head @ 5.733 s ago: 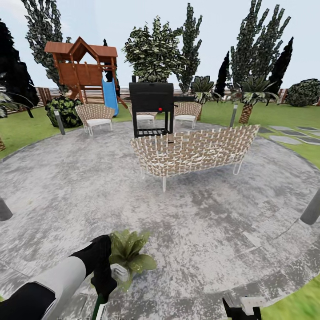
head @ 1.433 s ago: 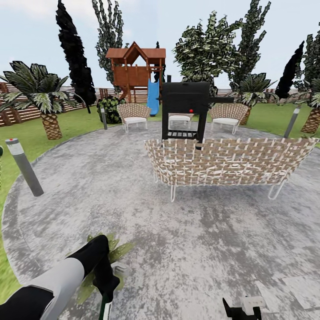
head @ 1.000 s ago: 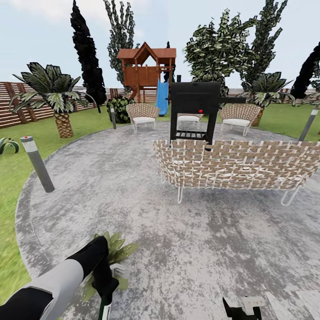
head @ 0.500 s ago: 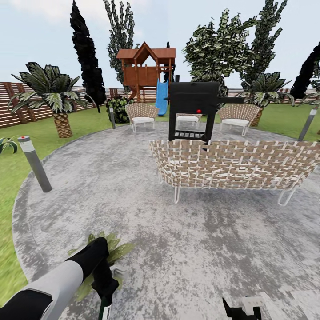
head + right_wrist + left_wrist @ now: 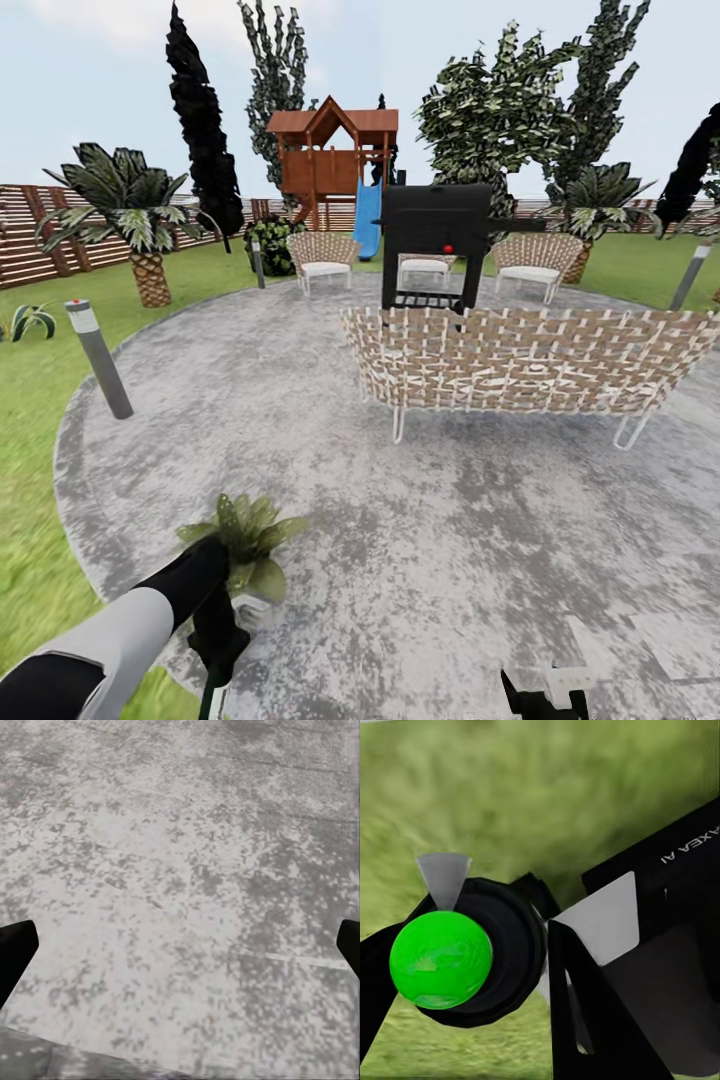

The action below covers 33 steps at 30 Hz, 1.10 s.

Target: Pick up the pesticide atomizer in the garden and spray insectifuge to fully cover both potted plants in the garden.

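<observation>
I have the left end effector [image 5: 218,655] low at my left in the head view, closed around the pesticide atomizer [image 5: 212,698], of which I see a thin green and white stem hanging below the black fingers at the edge of the picture. In the left wrist view the atomizer [image 5: 441,958] shows as a bright green ball seated in a black ring with a pale grey cone beside it, blurred grass beyond, so I judge the pickup done. 1 potted plant [image 5: 243,537] stands on the round grey patio [image 5: 480,540] just beyond my left forearm, its speckled rosette showing near the patio's grass edge; the second potted plant I cannot find here. The right end effector [image 5: 545,697] sits at the lower edge of the head view; in the right wrist view its 2 dark fingertips [image 5: 15,952] stand wide apart at opposite sides with bare stone between them, holding nothing. Ahead are a wicker sofa [image 5: 530,362], a black grill [image 5: 437,238] and a wooden playhouse [image 5: 335,160]. I see no mist or wetness on the leaves, so I cannot tell whether this plant has been covered; I judge spraying both plants is what is left.
</observation>
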Motion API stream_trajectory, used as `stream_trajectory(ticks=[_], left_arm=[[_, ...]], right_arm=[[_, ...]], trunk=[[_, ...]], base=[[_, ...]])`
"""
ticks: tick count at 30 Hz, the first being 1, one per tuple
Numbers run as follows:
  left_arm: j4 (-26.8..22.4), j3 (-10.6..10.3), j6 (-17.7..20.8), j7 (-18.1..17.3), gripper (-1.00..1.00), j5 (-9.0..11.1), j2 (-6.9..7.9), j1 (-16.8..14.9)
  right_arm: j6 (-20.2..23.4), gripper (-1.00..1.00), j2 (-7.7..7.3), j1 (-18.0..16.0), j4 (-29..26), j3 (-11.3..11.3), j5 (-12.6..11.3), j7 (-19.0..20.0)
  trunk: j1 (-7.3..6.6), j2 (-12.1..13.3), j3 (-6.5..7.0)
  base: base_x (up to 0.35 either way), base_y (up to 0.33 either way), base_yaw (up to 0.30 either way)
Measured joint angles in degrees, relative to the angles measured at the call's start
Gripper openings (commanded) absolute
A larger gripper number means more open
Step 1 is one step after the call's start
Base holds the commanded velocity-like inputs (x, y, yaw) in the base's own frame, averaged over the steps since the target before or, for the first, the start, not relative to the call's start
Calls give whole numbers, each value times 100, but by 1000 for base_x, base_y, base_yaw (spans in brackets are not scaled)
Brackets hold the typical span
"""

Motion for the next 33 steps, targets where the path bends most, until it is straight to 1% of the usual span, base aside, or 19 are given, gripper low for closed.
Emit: stream_trajectory(ticks=[2,6,8,9,10,11,12,13,16,18,21,22,25,30,33], left_arm=[[-5,27,0,14,-100,12,14,-1],[-60,406,-37,34,-100,11,13,-4],[-281,590,-43,119,-100,7,-11,-3],[-387,682,-43,236,-100,-5,-31,-3],[-595,1370,-11,725,-100,46,-153,-5],[-646,1683,0,1043,-100,57,-296,-2],[-656,1859,1,1374,-100,39,-433,-2],[-658,1911,2,1580,-100,35,-511,-6],[-663,1979,26,1790,-100,41,-602,-24],[-667,1995,30,1806,-100,70,-613,-23],[-659,1996,34,1822,-100,315,-613,-21],[-636,1994,33,1825,-100,359,-615,-20],[-592,1996,30,1825,-100,402,-618,-20],[-555,1986,29,1824,-100,418,-618,-13],[-499,1984,28,1824,-100,420,-620,-11]], right_arm=[[0,100,-1,0,0,0,0,0],[0,100,-1,0,0,0,0,0],[0,100,0,0,0,0,0,0],[0,100,-1,0,0,0,0,0],[0,100,-1,0,0,0,0,0],[0,100,-1,0,0,0,0,0],[0,100,-1,0,0,0,0,0],[0,100,-1,0,0,0,0,0],[0,100,-1,0,0,0,0,0],[0,100,-1,0,0,0,0,0],[0,100,-1,0,0,0,0,0],[0,100,-1,0,0,0,0,0],[0,100,-1,0,0,0,0,0],[0,100,-1,0,0,0,0,0],[-1,100,-1,2,0,0,0,0]], trunk=[[-2,0,0],[-3,0,0],[-3,0,1],[-3,0,0],[-4,0,1],[-3,0,0],[-3,0,0],[-3,0,0],[-3,0,0],[-3,0,0],[-5,0,0],[-6,0,0],[-5,0,0],[-3,0,0],[-5,0,0]], base=[[-98,0,252],[-20,0,151],[-2,0,20],[0,0,2],[0,0,0],[0,0,0],[0,0,0],[0,0,0],[0,0,0],[0,0,0],[150,0,0],[282,0,0],[164,0,0],[35,0,0],[162,-43,0]])
